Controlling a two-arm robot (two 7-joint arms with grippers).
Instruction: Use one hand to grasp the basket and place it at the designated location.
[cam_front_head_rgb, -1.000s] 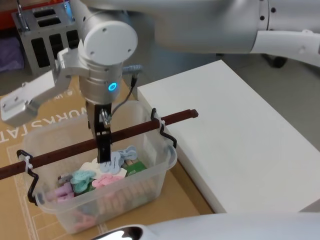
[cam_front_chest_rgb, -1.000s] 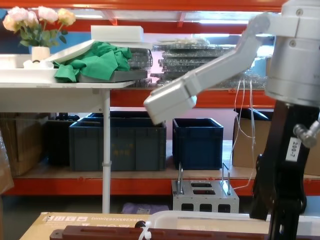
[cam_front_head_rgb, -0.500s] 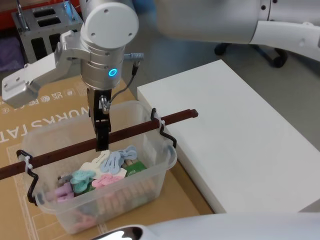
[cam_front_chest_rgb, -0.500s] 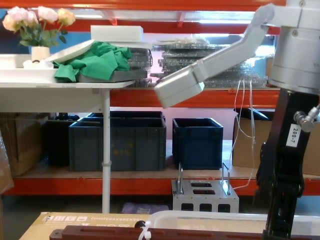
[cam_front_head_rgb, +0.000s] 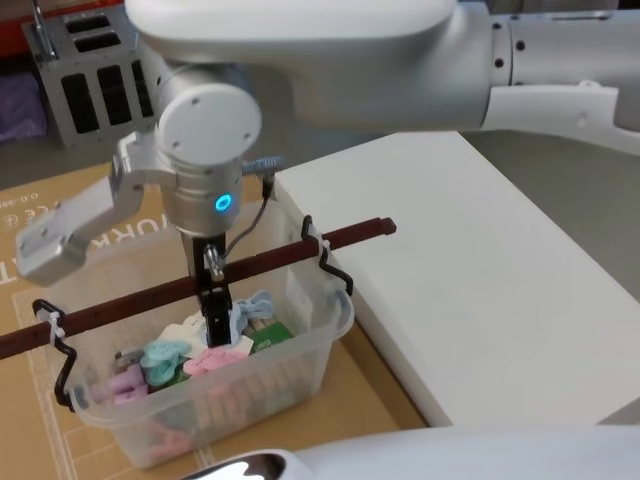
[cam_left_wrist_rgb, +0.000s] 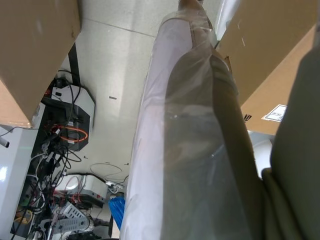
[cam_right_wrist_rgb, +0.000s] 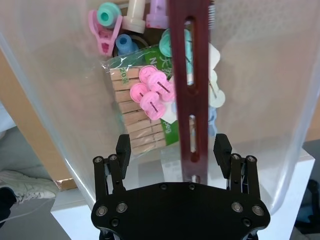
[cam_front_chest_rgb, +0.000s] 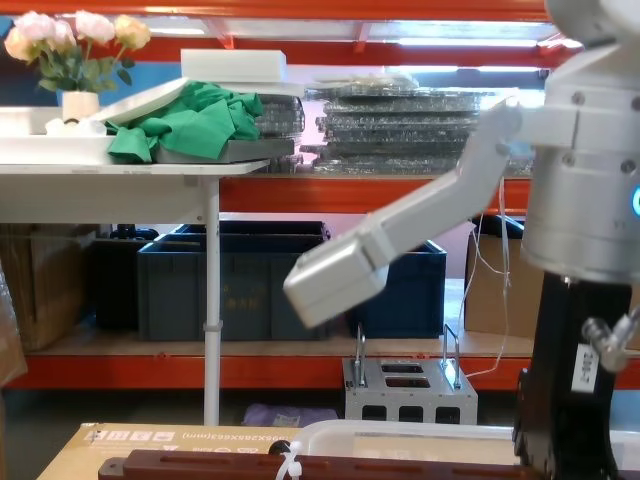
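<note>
Basket (cam_front_head_rgb: 336, 312), one, with one brown handle (cam_front_head_rgb: 280, 260), two white zip ties (cam_front_head_rgb: 315, 238); right tool (cam_right_wrist_rgb: 173, 144) splayed astride handle

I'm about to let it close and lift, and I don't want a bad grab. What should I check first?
1. The right gripper is open: ok.
2. The handle lies between its fingers: ok, though nearer one finger.
3. The fingers reach below the handle in the head view: ok.
4. The zip tie sits on the handle's end at the basket rim: ok; how tight it is, cannot tell.
5. The fingertips are free of the clothes pegs: cannot tell.
6. The white platform beside the basket is the designated spot: cannot tell.
</note>
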